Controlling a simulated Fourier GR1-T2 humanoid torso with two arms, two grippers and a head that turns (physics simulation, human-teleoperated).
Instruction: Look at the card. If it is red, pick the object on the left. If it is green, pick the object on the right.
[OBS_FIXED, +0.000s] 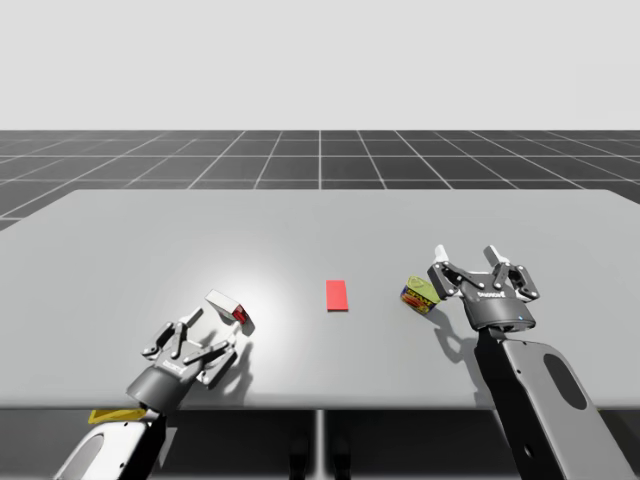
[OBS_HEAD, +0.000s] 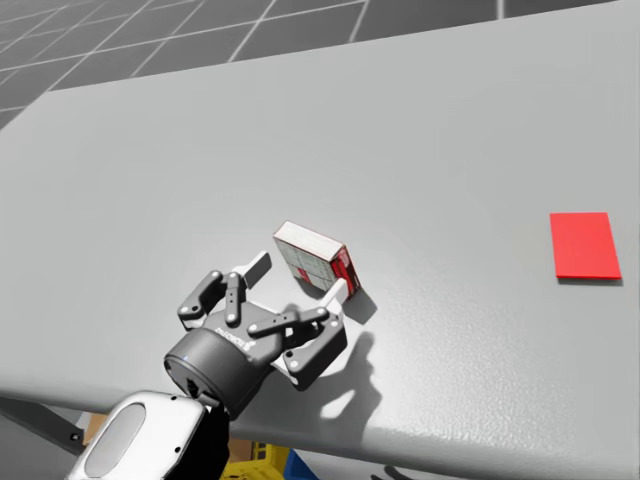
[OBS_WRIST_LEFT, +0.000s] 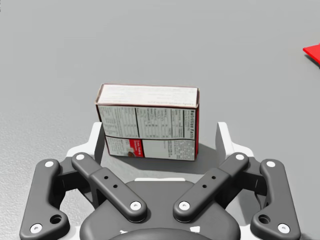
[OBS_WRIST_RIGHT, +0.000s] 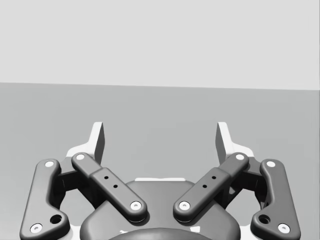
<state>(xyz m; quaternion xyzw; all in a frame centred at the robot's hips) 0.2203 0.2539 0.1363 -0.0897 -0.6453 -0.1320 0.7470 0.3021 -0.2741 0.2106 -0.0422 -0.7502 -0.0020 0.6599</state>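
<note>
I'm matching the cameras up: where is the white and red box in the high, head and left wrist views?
High view: white and red box left of the red card.
Head view: box at centre, card far right.
Left wrist view: box just beyond left gripper's open jaws, card farther off.
Shared landmark: the red card.

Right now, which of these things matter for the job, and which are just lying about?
Part of the job: red card; white and red box on the left, the one a red card calls for; left claw, open just short of that box.
Lying about: yellow-green object on the right; right claw, open, holding nothing.
</note>
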